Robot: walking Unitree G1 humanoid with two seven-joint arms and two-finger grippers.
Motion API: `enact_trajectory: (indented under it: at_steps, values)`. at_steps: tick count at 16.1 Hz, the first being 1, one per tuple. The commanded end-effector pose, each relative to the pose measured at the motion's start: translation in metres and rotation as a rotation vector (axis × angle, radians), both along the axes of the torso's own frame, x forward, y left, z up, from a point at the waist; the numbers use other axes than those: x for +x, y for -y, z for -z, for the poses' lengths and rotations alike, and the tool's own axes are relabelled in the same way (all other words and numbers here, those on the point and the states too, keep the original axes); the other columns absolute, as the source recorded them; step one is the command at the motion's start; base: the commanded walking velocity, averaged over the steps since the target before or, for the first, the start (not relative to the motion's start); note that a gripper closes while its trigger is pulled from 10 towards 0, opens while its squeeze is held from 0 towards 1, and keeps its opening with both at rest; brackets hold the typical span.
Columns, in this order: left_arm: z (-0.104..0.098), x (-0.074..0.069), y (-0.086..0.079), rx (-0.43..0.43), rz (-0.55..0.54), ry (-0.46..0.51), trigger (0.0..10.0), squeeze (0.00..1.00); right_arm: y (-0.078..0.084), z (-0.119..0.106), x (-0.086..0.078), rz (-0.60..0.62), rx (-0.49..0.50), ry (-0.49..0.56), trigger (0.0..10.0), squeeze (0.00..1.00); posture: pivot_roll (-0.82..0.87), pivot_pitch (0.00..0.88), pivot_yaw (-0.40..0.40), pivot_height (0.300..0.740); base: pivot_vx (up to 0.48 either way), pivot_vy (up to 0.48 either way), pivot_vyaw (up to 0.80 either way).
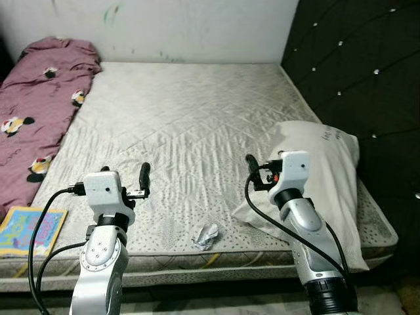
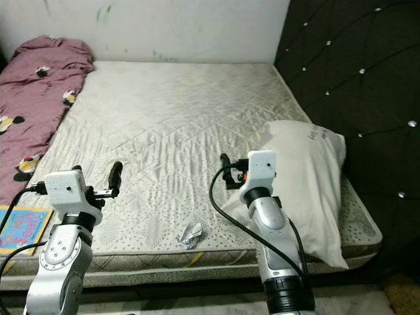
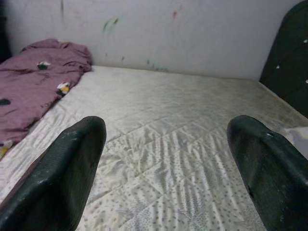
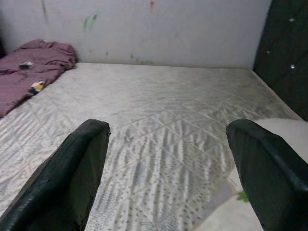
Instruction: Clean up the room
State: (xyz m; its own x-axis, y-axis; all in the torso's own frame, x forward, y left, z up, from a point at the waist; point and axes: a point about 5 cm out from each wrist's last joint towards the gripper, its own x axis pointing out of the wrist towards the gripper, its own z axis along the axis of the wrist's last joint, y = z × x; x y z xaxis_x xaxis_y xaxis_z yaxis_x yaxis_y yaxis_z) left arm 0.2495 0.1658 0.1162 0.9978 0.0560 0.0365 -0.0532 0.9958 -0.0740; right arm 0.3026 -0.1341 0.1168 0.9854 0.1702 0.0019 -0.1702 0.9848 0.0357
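Crumpled paper [image 1: 206, 236] lies near the mattress [image 1: 190, 125] front edge, between my arms. I see left tool [image 3: 163, 168] and right tool [image 4: 166, 168] both spread wide, holding nothing, above the bed.

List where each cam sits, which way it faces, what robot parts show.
Left eye view: head, facing forward-down at mattress; both arms, left end effector, right end effector.
Right eye view: head; same scene, pillow, crumpled wrapper.
Left wrist view: along fingers, toward wall.
Right wrist view: likewise.
Shared: maroon blanket.
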Motion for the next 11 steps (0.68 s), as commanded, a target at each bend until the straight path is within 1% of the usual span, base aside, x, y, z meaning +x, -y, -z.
enact_trajectory:
  at_steps: [1, 3, 4, 5, 7, 9, 10, 11]
  values:
    - [0.0028, -0.0001, -0.0009, -0.019, -0.004, -0.024, 10.0, 0.00, -0.0004, -0.0006, 0.0013, -0.007, -0.001, 0.003, 10.0, 0.00, -0.02, 0.000, -0.036, 0.740, 0.000, 0.000, 0.00]
    - [0.0039, -0.0015, -0.0014, -0.013, -0.015, -0.038, 10.0, 0.00, -0.0008, -0.0002, 0.0007, -0.007, 0.003, 0.001, 10.0, 0.00, -0.02, 0.000, -0.036, 0.740, 0.000, 0.000, 0.00]
    - [0.0046, -0.0020, -0.0020, -0.007, -0.036, -0.050, 10.0, 0.00, -0.0010, -0.0004, 0.0009, -0.008, 0.004, 0.001, 10.0, 0.00, -0.02, 0.000, -0.036, 0.732, 0.000, 0.000, 0.00]
    - [0.0049, -0.0017, -0.0018, -0.009, -0.035, -0.050, 10.0, 0.00, -0.0012, -0.0005, 0.0010, -0.008, 0.005, 0.001, 10.0, 0.00, -0.02, 0.000, -0.036, 0.723, 0.000, 0.000, 0.00]
    - [0.0034, -0.0002, -0.0011, 0.019, -0.023, -0.034, 10.0, 0.00, -0.0013, -0.0006, 0.0012, -0.009, 0.006, 0.002, 10.0, 0.00, -0.02, 0.000, -0.037, 0.709, 0.000, 0.000, 0.00]
    - [0.0040, 0.0003, 0.0004, 0.017, -0.025, -0.040, 10.0, 0.00, -0.0018, 0.0001, 0.0008, -0.015, 0.006, 0.001, 10.0, 0.00, -0.02, 0.000, -0.041, 0.680, 0.000, 0.000, 0.00]
    - [0.0042, 0.0001, 0.0002, 0.020, -0.031, -0.044, 10.0, 0.00, -0.0021, 0.0003, 0.0006, -0.016, 0.006, 0.001, 10.0, 0.00, -0.02, 0.000, -0.041, 0.675, 0.000, 0.000, 0.00]
    - [0.0047, 0.0000, 0.0001, 0.016, -0.035, -0.044, 10.0, 0.00, -0.0029, 0.0004, 0.0004, -0.020, 0.003, 0.001, 10.0, 0.00, -0.02, 0.000, -0.041, 0.660, 0.000, 0.000, 0.00]
